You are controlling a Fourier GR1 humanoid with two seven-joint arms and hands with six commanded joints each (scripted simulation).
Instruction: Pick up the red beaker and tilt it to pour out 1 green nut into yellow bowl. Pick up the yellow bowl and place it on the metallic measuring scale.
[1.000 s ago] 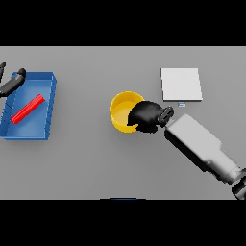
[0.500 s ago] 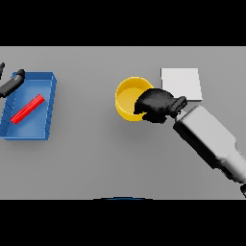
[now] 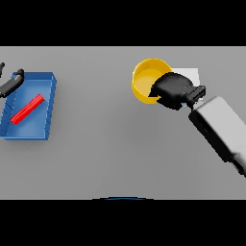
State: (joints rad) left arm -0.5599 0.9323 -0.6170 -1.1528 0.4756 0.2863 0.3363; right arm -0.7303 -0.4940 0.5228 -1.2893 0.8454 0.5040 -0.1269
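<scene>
My right hand (image 3: 174, 90) is shut on the near right rim of the yellow bowl (image 3: 146, 78), holding it up at the back right of the table. Only yellow shows inside the bowl. The metallic measuring scale (image 3: 190, 73) lies just behind them, mostly hidden by the bowl and the hand, with one pale corner showing. The red beaker (image 3: 27, 108) lies on its side in the blue tray (image 3: 47, 106) at the far left. My left hand (image 3: 11, 82) rests at the left edge by the tray's back corner, its fingers relaxed and holding nothing.
The blue tray takes up the left side of the grey table. My right forearm (image 3: 218, 129) stretches from the lower right up to the bowl.
The right hand has carried the yellow bowl up and to the right, so that it now overlaps the scale. The left hand, the tray and the beaker have stayed put.
</scene>
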